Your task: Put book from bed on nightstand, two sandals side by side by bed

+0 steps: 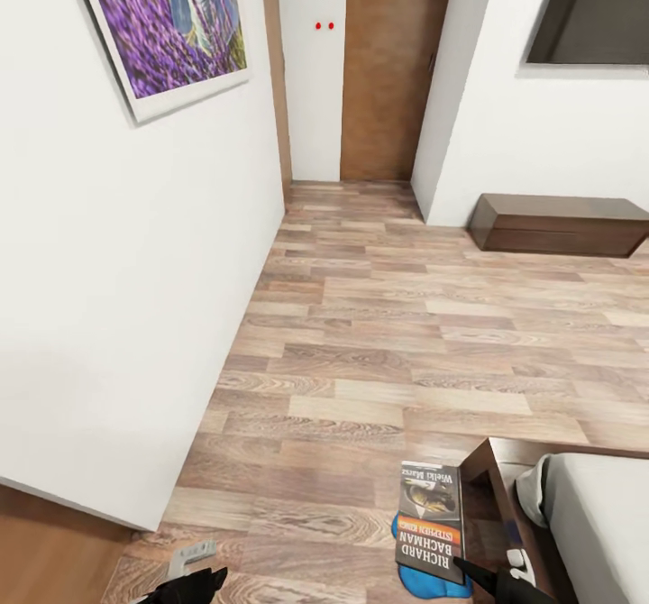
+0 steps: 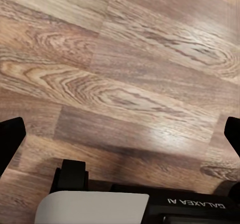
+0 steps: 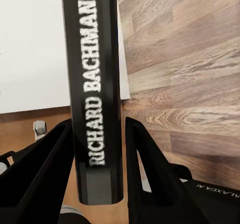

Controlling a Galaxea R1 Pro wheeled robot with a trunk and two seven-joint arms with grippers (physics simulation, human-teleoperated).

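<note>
My right gripper [image 1: 482, 577] is shut on the book [image 1: 431, 521], a dark paperback with an orange band and "RICHARD BACHMAN" lettering, held above the floor near the bed's corner. In the right wrist view the book's spine [image 3: 95, 98] stands between the two black fingers [image 3: 47, 159] of the right gripper [image 3: 97, 154]. A blue sandal [image 1: 424, 579] lies on the floor, partly hidden under the book. The bed [image 1: 494, 471] shows its dark frame and grey mattress at the lower right. My left gripper [image 1: 194, 583] hangs low over bare planks, and the left gripper [image 2: 120, 134] is open.
A white wall [image 1: 135, 297] with a purple picture [image 1: 167, 18] runs close along the left. A long low dark cabinet [image 1: 559, 224] stands against the far right wall. A tan wooden door [image 1: 392, 63] is at the back. Wood-plank floor [image 1: 406, 343] stretches ahead.
</note>
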